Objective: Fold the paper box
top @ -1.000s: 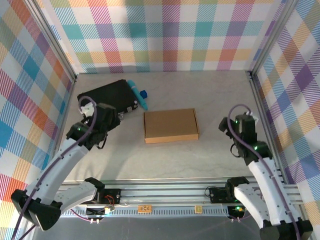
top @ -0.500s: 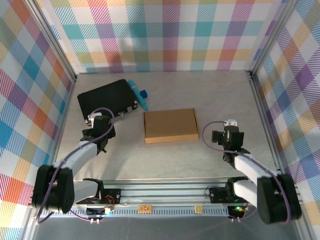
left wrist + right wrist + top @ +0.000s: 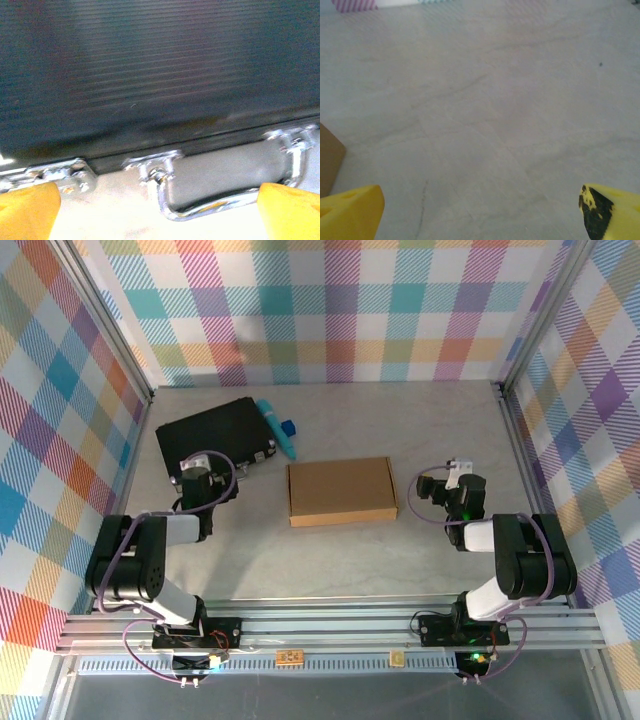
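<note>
Brown paper box (image 3: pixel 342 491) between left hand (image 3: pixel 159 210), right hand (image 3: pixel 480 210); both spread wide, arms folded low.

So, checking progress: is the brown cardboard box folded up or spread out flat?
Folded shut: the plain brown cardboard mailer box lies as one compact rectangle, lid down, no flaps spread out.

White left arm (image 3: pixel 178 530) and right arm (image 3: pixel 478 536), black joints (image 3: pixel 125 558), purple cables (image 3: pixel 233 480); yellow fingertips (image 3: pixel 352 212) (one scuffed black).
</note>
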